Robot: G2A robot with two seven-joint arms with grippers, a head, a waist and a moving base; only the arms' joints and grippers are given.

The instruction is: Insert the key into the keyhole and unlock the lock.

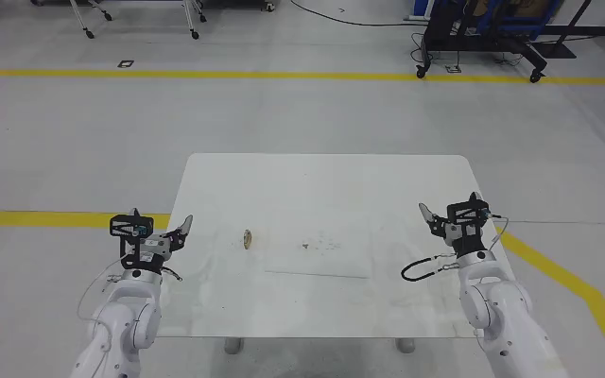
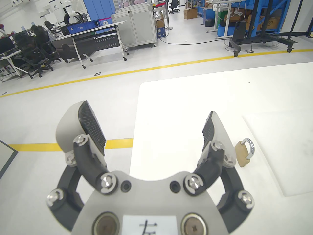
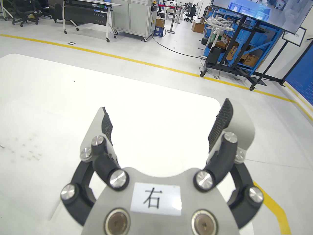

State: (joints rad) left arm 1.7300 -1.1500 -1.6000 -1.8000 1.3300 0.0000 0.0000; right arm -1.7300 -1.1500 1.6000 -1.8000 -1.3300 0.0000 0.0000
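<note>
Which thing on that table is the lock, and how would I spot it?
Start at the white table. On its left half, close beside the open left pincer, lies a small padlock. Its brass-coloured body and silver shackle set it apart from the faint grey marks nearer the table's middle.

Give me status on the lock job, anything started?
Done: nothing. The padlock lies on the table, no key seen in it. In hand: nothing; the left gripper and right gripper are open and empty at the table's sides. Left: grasp the key, insert, turn.
</note>
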